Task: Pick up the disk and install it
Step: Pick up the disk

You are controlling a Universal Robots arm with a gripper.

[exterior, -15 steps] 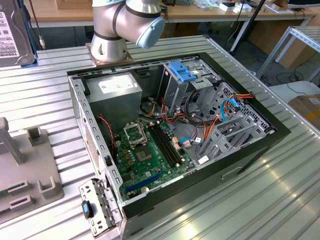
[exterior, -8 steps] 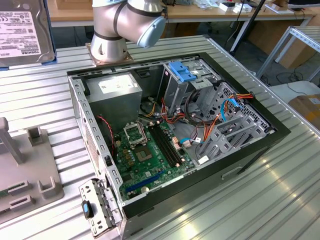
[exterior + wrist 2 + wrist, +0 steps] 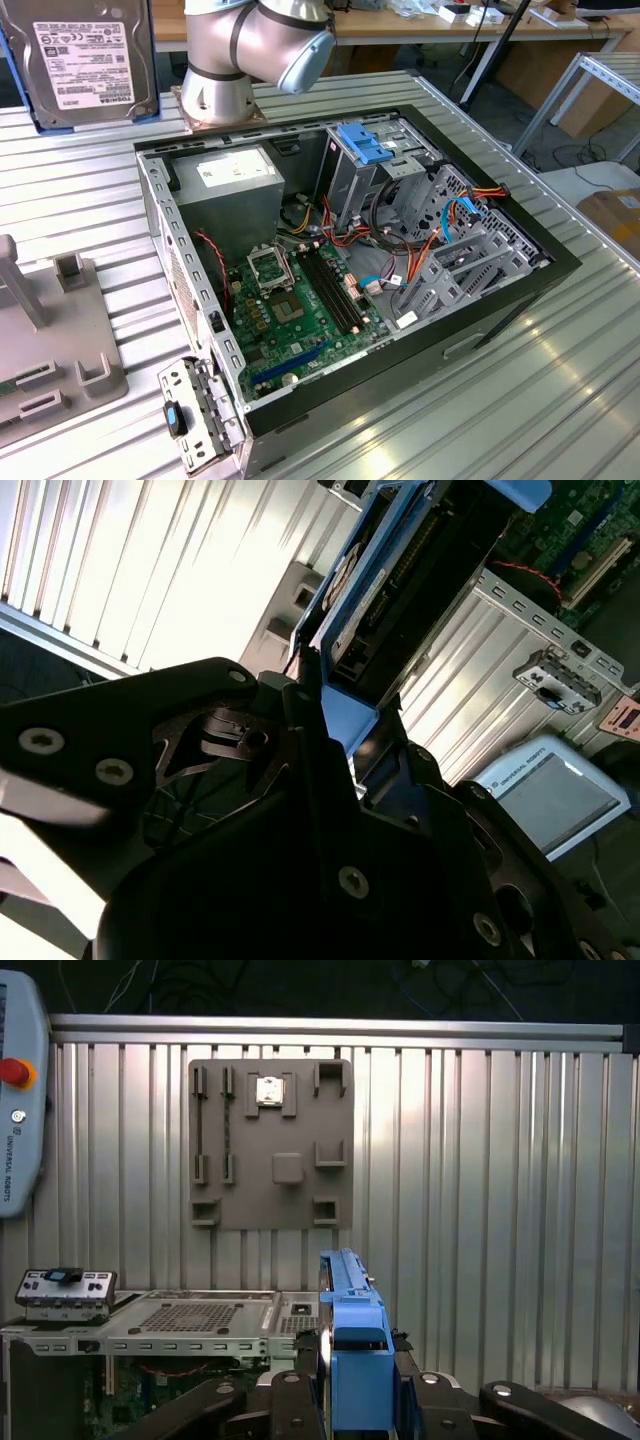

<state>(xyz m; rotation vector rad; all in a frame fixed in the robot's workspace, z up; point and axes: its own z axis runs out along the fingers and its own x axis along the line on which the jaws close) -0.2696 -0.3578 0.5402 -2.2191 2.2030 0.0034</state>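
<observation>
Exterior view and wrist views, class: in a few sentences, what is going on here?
The robot arm's gripper is clamped on the disk, gripping its blue-railed edge and holding it clear above the ribbed metal table. The open computer case lies on that table with its board exposed; the disk is not in it yet. A grey fixture plate lies nearby.

The exterior view looks down at a slant, from close, into the open computer case on the table. The first wrist view sits just behind my gripper, facing past it onto the table. The second wrist view peers along my fingers. Both wrist views share the disk and the case's wall.
</observation>
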